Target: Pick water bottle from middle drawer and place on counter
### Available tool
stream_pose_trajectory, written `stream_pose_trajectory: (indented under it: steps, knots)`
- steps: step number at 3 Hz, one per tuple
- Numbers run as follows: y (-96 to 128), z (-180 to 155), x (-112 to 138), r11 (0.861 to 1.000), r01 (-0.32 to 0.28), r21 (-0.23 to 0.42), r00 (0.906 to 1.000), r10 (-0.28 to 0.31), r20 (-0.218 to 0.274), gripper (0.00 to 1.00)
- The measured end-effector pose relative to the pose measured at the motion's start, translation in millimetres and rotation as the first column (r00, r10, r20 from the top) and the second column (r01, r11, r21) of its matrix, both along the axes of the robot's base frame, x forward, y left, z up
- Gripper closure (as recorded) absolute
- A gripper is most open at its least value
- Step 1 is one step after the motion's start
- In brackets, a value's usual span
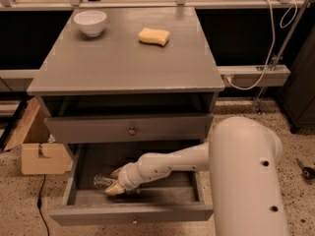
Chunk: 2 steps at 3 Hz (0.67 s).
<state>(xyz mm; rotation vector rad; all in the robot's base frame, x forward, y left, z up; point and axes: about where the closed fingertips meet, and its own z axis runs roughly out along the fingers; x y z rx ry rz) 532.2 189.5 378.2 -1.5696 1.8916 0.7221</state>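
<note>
Camera view: the pincer [115, 181] is down inside the open drawer [133, 213], its fingers [114, 190] spread, unclenched. The bottle [102, 182] lies on its side between them, poking past their tips. The desk [123, 63] stands above.

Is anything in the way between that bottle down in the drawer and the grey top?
The pincer is at the bottle in the open drawer. On the way up stand the upper drawer front and the edge of the counter, so it probably must come forward before rising.
</note>
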Motion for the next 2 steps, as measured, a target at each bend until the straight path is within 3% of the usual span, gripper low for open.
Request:
stream_pose_trajectory:
  steps: [1,2]
  knots:
    - [-11,18,-9,0.998,-0.024,0.055,0.9992,0.022,0.032,0.89]
    - [-29,88,-54,0.975,-0.159,0.153,0.9799,0.136,0.146,1.0]
